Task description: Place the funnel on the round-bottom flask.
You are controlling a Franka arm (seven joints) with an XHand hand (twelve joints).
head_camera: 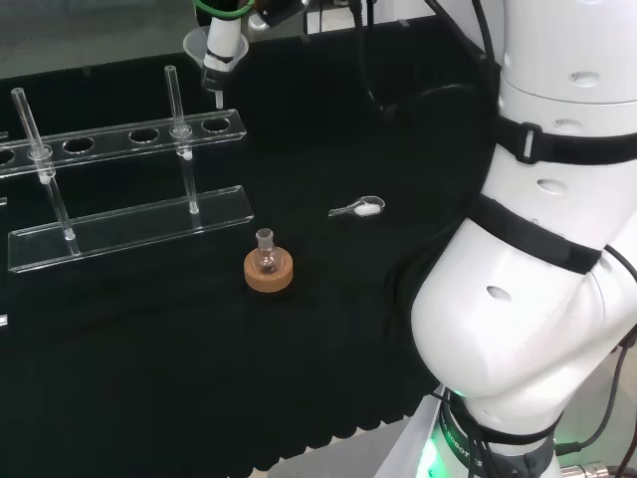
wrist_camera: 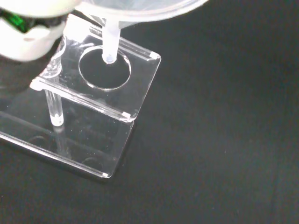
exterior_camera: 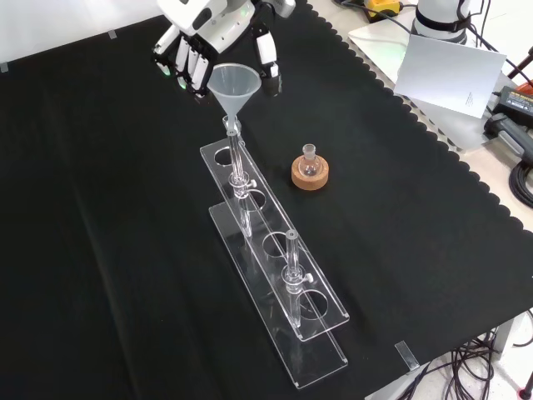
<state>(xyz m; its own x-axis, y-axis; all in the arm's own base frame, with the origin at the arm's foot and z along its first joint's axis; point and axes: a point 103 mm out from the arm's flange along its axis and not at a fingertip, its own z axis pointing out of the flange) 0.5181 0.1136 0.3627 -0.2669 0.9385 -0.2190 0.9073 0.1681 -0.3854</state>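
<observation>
Robot hand (exterior_camera: 204, 37) fingers curled round funnel (exterior_camera: 233, 86), held above rack (exterior_camera: 279, 275) end hole; round-bottom flask (exterior_camera: 310, 167) on cork stand (exterior_camera: 310, 176) well apart.

Robot hand (exterior_camera: 208, 37) at top w/ clear funnel (exterior_camera: 234, 88) above end of clear rack (exterior_camera: 275, 250); round-bottom flask (exterior_camera: 310, 164) on cork ring (exterior_camera: 311, 175) just right of rack.
</observation>
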